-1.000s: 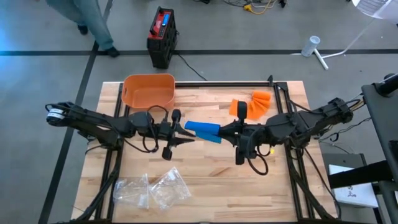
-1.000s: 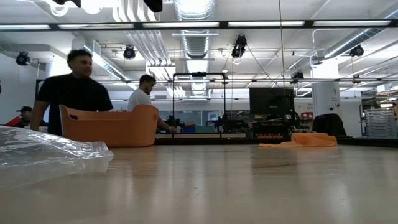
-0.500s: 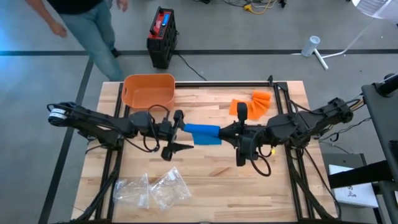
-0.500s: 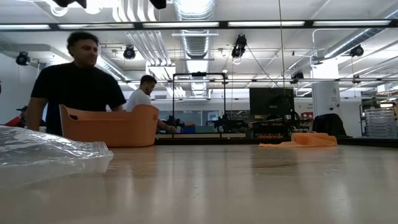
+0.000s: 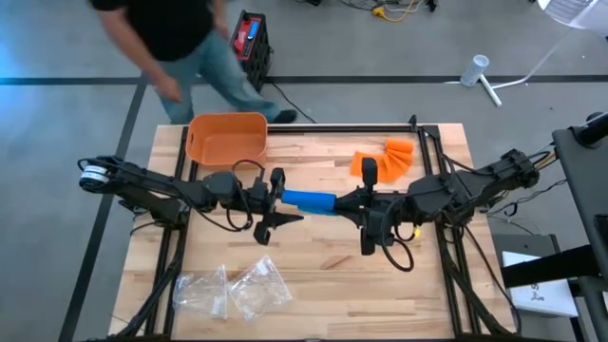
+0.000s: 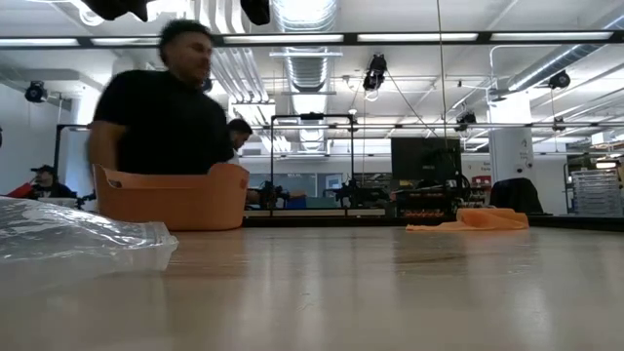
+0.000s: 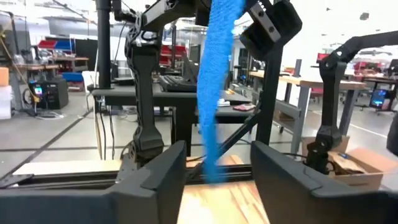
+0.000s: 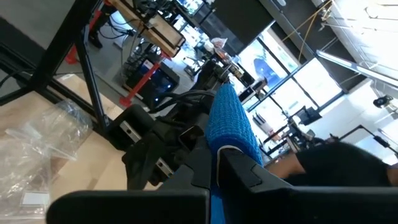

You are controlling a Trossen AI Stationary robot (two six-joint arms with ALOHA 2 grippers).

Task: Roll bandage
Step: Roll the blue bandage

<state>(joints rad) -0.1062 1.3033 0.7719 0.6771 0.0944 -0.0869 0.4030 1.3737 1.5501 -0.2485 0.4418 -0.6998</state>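
orange bin [image 5: 227, 139], orange cloths [image 5: 385, 158], plastic bags [image 5: 233, 288], passing person [image 5: 180, 43]

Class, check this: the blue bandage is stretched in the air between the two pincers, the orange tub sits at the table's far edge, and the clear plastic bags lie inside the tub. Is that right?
One detail is wrong. The clear plastic bags lie on the table's near edge, not inside the orange tub, as the high view shows. The rest stands: the blue bandage spans the left pincer and right pincer.
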